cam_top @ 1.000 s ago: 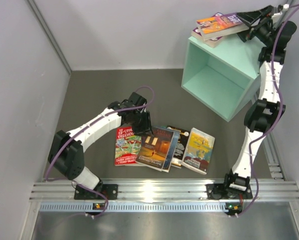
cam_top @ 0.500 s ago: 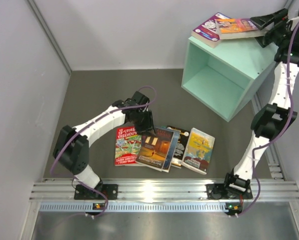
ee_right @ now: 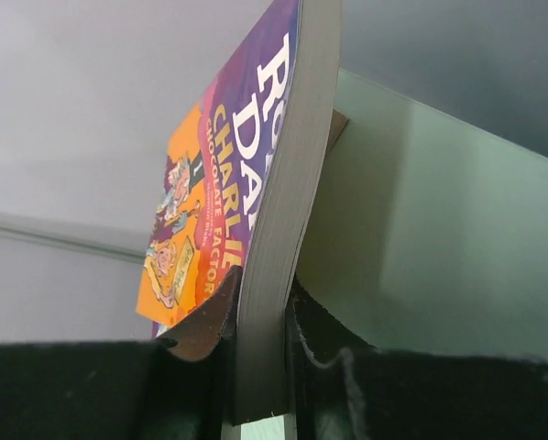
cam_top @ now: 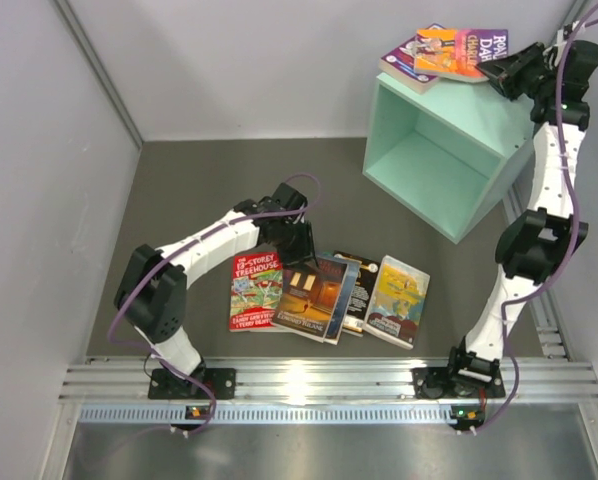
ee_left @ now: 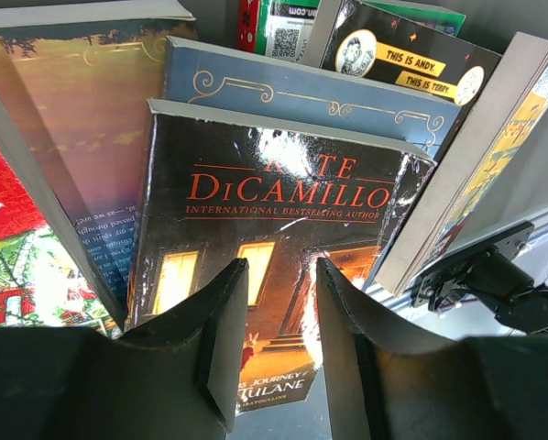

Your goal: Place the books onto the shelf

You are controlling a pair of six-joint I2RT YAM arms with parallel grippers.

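Now right tool [ee_right: 263, 302] clamps purple book [cam_top: 461, 50] above shelf [cam_top: 499, 130]; left tool [ee_left: 279, 268] apparently open.

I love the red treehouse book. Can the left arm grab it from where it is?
Probably yes. The left claw hangs open right beside the red book, whose cover lies mostly bare.

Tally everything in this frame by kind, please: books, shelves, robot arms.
Books: at least 7; 2 atop the shelf, the rest overlapping on the table.
Shelf: 1
Robot arms: 2
Total: at least 10
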